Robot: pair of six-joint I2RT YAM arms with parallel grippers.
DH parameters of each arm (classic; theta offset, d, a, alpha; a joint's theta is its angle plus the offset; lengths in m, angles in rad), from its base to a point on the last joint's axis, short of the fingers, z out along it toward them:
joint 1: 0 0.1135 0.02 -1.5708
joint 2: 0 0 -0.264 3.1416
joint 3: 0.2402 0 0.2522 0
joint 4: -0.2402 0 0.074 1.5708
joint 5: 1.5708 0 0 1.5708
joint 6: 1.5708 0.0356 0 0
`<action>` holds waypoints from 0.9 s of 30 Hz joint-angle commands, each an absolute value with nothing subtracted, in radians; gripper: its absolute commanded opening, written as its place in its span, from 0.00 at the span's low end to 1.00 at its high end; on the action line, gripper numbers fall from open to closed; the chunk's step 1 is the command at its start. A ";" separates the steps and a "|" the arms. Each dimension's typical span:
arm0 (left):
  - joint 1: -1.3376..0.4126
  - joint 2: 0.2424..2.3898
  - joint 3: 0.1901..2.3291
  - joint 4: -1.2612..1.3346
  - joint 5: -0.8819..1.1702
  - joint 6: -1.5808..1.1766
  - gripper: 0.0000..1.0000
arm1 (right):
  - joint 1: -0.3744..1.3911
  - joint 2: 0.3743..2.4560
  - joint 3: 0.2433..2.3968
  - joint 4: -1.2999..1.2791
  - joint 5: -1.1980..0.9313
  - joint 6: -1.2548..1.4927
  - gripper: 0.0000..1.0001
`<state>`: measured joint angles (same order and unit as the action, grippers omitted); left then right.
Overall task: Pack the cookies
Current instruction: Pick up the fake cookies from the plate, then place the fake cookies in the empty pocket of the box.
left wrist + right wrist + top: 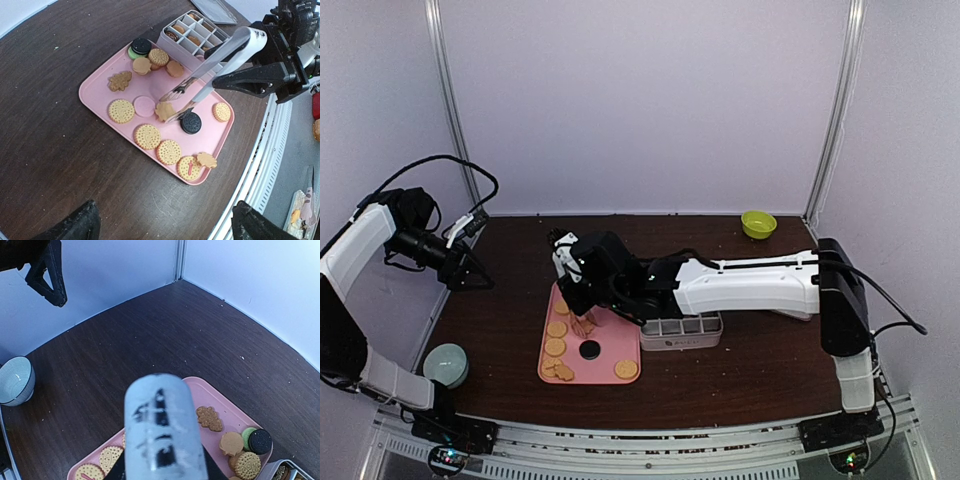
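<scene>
The cookies [150, 136] lie spread on a pink tray [97, 92]: golden rounds, flower shapes, a pink disc, dark sandwich ones and a green one. My right gripper [225, 62] is shut on metal tongs [200, 80]. The tongs' tips sit on either side of a flower-shaped cookie [164, 111] near the tray's middle. In the right wrist view the tongs' blurred end [165, 430] hides the middle of the tray [235, 415]. My left gripper [165, 227] hangs open over bare table beside the tray, holding nothing. From above, it [470, 272] stands left of the tray [610, 355].
A white compartment box [195, 35] with a few cookies in it stands against the tray's right side. A pale blue bowl [445, 363] sits at the near left corner, a green bowl [758, 223] at the back right. The table's front edge [260, 165] runs close past the tray.
</scene>
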<state>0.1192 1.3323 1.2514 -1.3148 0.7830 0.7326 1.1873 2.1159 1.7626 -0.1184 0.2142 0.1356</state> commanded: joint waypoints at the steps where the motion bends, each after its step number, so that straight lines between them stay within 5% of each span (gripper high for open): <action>1: 0.129 1.337 1.282 -1.334 0.811 0.755 0.94 | 1.184 2.064 1.748 -0.090 0.204 0.145 0.18; 13: 0.129 1.347 1.288 -1.335 0.822 0.755 0.93 | 1.147 1.801 1.595 -0.056 0.253 0.115 0.15; 27: 0.130 1.354 1.301 -1.335 0.844 0.744 0.93 | 1.026 1.254 0.979 -0.085 0.444 0.165 0.16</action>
